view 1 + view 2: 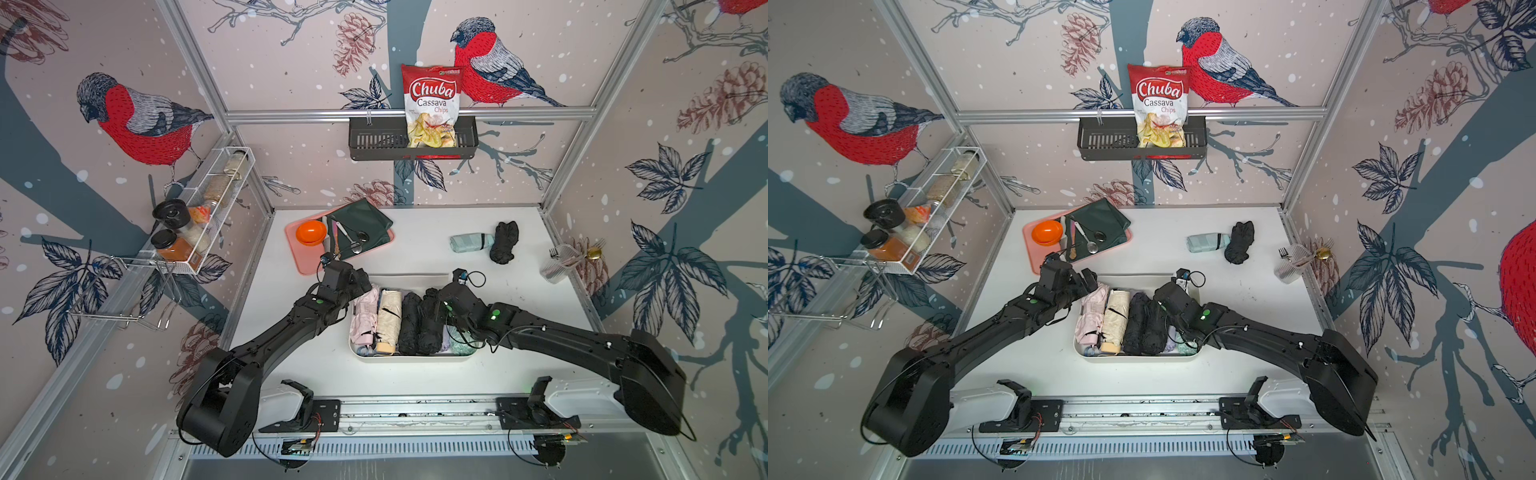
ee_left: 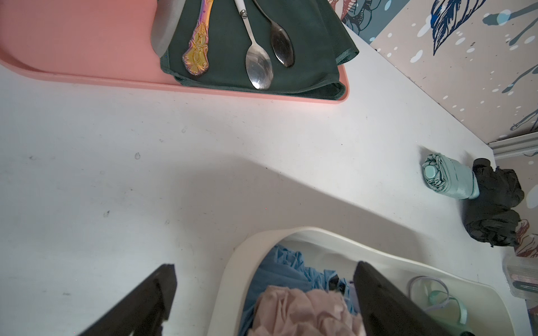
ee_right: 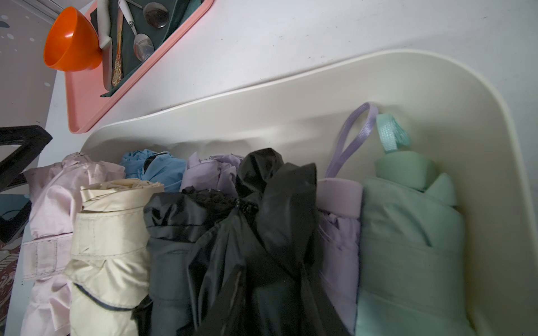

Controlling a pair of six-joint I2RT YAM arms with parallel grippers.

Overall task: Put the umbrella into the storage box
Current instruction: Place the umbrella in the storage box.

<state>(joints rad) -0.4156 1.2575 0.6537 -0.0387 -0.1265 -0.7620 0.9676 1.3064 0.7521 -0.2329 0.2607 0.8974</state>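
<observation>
White table: storage box holds rolled umbrellas side by side, evidently to save room. Mint umbrella and black umbrella lie outside at one o'clock. Left gripper gapes wide; right gripper over the box, partly open; whether it is moving cannot be told.

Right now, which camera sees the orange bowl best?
The right wrist view. The orange bowl looks big and close there, with its inside and outer wall both showing, at the end of the pink tray. In both top views the bowl is small, seen from above. The left wrist view misses it.
</observation>
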